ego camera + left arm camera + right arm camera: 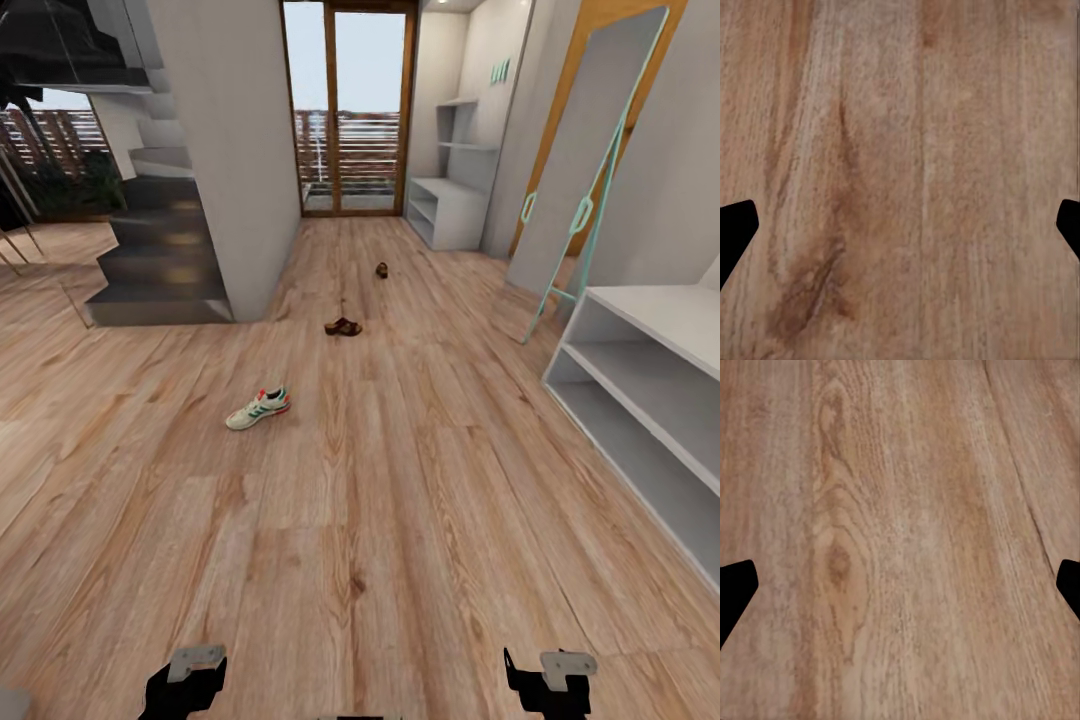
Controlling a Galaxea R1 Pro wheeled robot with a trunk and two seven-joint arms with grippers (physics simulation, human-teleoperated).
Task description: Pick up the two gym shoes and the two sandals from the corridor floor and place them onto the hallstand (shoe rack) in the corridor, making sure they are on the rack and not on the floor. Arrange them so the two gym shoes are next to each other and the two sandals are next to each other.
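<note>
Fingers of the left gripper and right gripper are spread wide apart and hold nothing, hanging over the bare wood floor. Past them one gym shoe lies on the floor, well to the left of the hallstand. Farther off than the shoe lies a sandal, and beyond it, another sandal.

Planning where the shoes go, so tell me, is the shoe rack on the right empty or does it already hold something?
Empty, as far as it shows: the shoe rack's top and two shelves are bare. Its near end runs out of frame.
</note>
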